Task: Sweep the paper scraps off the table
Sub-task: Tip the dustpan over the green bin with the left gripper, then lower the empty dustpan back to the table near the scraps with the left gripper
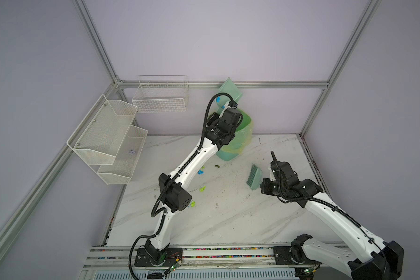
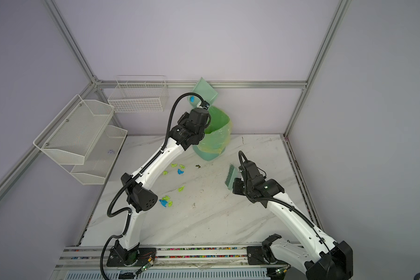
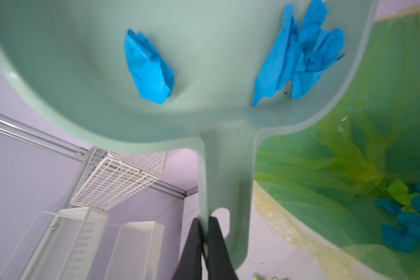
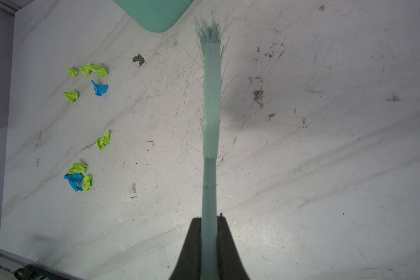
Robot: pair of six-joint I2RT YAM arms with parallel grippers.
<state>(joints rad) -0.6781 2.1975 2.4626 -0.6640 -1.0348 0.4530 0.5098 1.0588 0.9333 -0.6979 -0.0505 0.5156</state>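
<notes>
Marble-veined counter (image 1: 228,218): white with grey veins and dark scuffs, stretching from the near rail to the back wall.
Right hand (image 4: 209,220): closing narrow on the handle of a pale green brush (image 4: 211,109), at about 3 o'clock on the counter in both top views. Whether the bristles are touching the counter cannot be told.
Paper scraps (image 4: 75,178): blue and yellow-green bits lying loose on the counter at about 9 o'clock of the brush, well apart from it. Some are partly hiding under the left arm in a top view (image 2: 166,201).
Bin (image 2: 214,143): green, lined with a yellowish bag, standing at 12 o'clock on the counter.
Binned scraps (image 3: 407,218): blue and yellow-green bits lying inside the bag.
Left hand (image 3: 205,219): pinching shut on the handle of the pale green dustpan (image 3: 204,36), holding it tilted above the bin's far rim.
Blue scraps (image 3: 148,68): two crumpled clumps sitting in the dustpan.
Mesh shelf (image 1: 107,135): hanging on the wall at 10 o'clock.
Wire basket (image 1: 160,97): hanging at 11 o'clock.
</notes>
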